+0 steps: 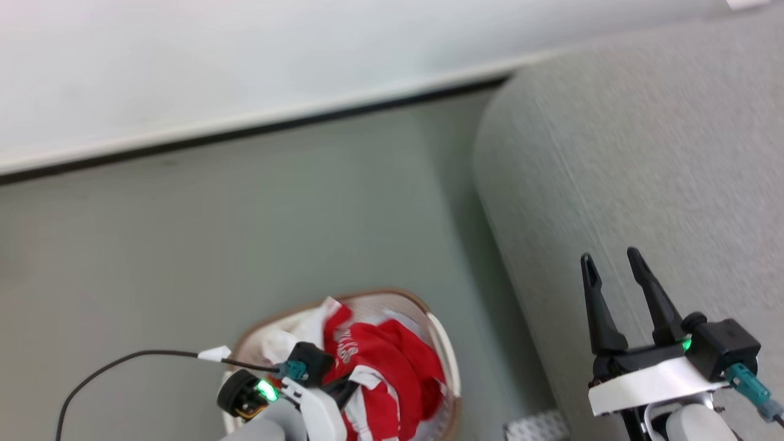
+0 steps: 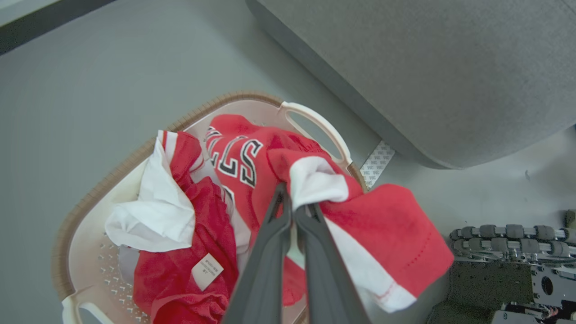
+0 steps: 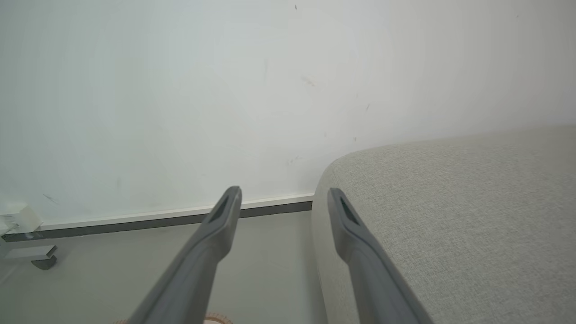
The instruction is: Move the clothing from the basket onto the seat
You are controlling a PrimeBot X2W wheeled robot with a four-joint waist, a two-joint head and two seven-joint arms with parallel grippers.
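left claw clamped on a red-and-white fold of the clothing, which is heaped in the basket. seat lies at 2 o'clock from the basket in the head view. right claw apart over the seat; right arm nearer.

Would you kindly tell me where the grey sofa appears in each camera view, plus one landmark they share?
Head view: the sofa fills the right side, top to bottom.
Left wrist view: the sofa spans the upper right, beyond the basket.
Right wrist view: the sofa fills the lower right.
Shared landmark: the dark baseboard, left of the sofa in every view.
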